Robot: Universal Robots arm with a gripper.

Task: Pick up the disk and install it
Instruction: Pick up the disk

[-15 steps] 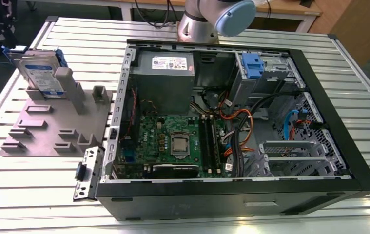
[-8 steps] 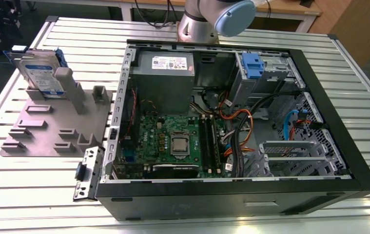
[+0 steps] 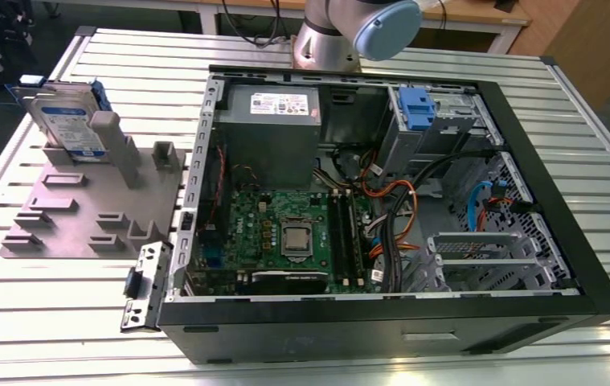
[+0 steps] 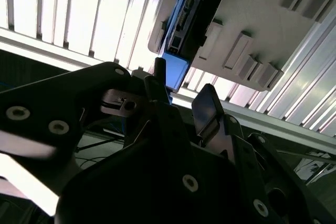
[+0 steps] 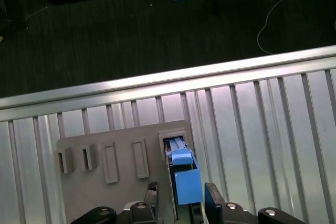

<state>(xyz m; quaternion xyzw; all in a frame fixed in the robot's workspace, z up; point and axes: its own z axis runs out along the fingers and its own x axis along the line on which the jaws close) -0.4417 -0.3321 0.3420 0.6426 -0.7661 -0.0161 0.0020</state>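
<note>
The disk (image 3: 69,121) stands on edge in a slot of the grey fixture plate (image 3: 90,201) at the exterior view's left, its white-and-blue label facing out and its blue carrier along the edges. In the first wrist view the disk's blue carrier end (image 5: 186,179) lines up with the gap between my two black fingers (image 5: 212,198). My gripper (image 5: 182,199) is open and hangs just beyond the disk's blue end, not yet straddling it. In the second wrist view the gripper (image 4: 184,95) is just short of the disk's blue end (image 4: 175,71).
An open computer case (image 3: 562,201) lies on the slatted metal table (image 3: 47,305), with a grey drive cage and blue tab (image 3: 417,108), a power supply (image 3: 272,104) and the motherboard (image 3: 283,233) inside. The fixture plate (image 5: 115,177) has several upright pegs. The table edge (image 5: 157,85) is close behind the fixture.
</note>
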